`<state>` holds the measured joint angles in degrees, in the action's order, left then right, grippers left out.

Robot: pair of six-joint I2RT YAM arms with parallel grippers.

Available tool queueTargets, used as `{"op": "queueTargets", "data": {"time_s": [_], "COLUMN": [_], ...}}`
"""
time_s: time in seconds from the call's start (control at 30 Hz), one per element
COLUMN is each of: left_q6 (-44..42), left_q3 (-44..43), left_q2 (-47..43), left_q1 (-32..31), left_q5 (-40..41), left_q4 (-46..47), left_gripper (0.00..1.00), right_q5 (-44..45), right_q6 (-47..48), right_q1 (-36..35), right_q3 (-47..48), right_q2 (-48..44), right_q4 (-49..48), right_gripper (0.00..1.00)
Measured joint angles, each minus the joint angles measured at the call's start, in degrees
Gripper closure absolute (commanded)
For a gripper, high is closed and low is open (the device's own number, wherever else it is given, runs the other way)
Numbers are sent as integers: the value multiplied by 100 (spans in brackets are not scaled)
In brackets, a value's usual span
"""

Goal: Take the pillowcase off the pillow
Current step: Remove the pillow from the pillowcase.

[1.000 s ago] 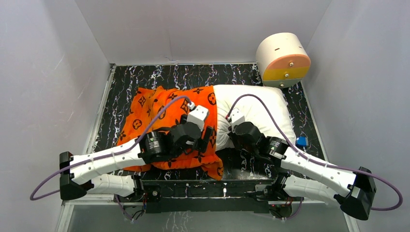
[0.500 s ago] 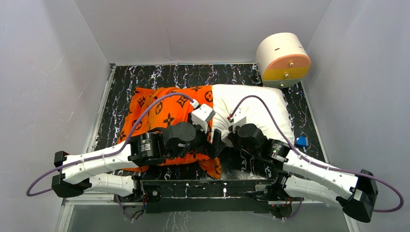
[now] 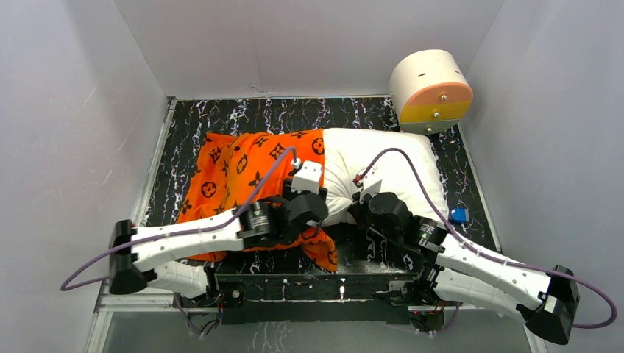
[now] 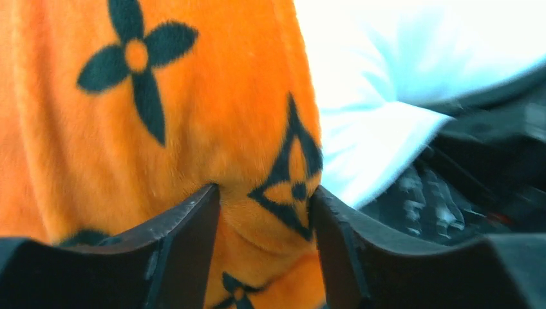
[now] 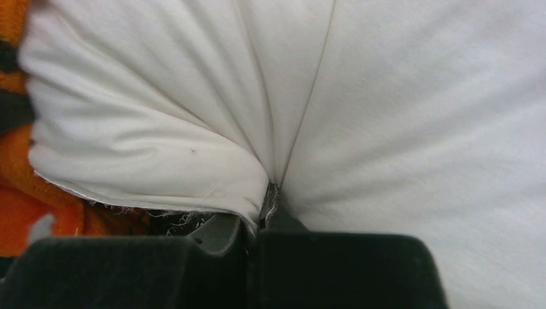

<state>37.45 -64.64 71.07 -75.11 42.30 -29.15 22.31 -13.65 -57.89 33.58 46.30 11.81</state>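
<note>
The orange pillowcase (image 3: 235, 169) with dark brown motifs covers the left half of the white pillow (image 3: 390, 158), whose right half lies bare. My left gripper (image 3: 318, 220) is at the pillowcase's open edge near the front. In the left wrist view (image 4: 265, 199) its fingers (image 4: 193, 225) are closing on a bunched fold of orange plush (image 4: 193, 116) from both sides, with the white pillow (image 4: 367, 148) just beyond. My right gripper (image 3: 359, 209) is at the pillow's near edge. In the right wrist view (image 5: 267, 206) it is shut on a pinch of white pillow fabric (image 5: 399, 129).
A round cream drawer box (image 3: 432, 92) with orange and yellow fronts stands at the back right corner. A small blue object (image 3: 460, 215) lies by the pillow's right end. Grey walls close in the black marbled table (image 3: 221, 114) on three sides.
My left gripper has moved right and nearer, onto the pillowcase's open edge, and its jaws are closing on the fabric. My right gripper has shifted slightly right, still holding the pillow.
</note>
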Motion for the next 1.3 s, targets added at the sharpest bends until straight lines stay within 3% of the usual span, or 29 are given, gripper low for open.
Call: {"op": "queueTargets", "data": {"time_s": [0.1, 0.2, 0.33, 0.57, 0.77, 0.9, 0.97, 1.03, 1.1, 1.23, 1.3], "left_q6": [179, 367, 568, 1025, 730, -55, -332, -533, -708, -848, -887], "left_q3": [-339, -341, -68, 647, 1244, 1504, 1526, 1526, 1526, 1541, 1554], "left_q2": [807, 1075, 446, -1530, -2013, -2083, -1985, -1860, -1703, -1530, -1526], "left_q1": [280, 369, 516, 1045, 1217, 1309, 1320, 1340, 1355, 1353, 1349], "left_q5": [315, 546, 494, 376, -195, -892, -1172, -1338, -1456, -1690, -1788], "left_q4": [-317, -575, -664, -1110, -861, -411, -262, -160, -81, -85, -92], "left_gripper": [81, 100, 100, 100, 91, 85, 82, 76, 76, 73, 58], "right_q5": [7, 48, 284, 649, 490, 212, -11, -310, -678, -1082, -944], "right_q6": [-44, -142, -481, -1174, -1246, -1054, -1003, -964, -933, -839, -787], "right_q1": [0, -4, -59, -125, -149, -107, -66, -42, -7, -7, -13], "right_q3": [0, 0, -55, -238, -254, -120, 160, 544, 1071, 2253, 2767], "right_q2": [-11, -33, -219, -898, -800, -522, -387, -282, -166, -9, 140], "right_q4": [13, 83, 160, 468, 525, 625, 874, 1169, 1386, 1193, 997], "right_gripper": [100, 100, 100, 100, 100, 74, 66, 39, 25, 17, 16]}}
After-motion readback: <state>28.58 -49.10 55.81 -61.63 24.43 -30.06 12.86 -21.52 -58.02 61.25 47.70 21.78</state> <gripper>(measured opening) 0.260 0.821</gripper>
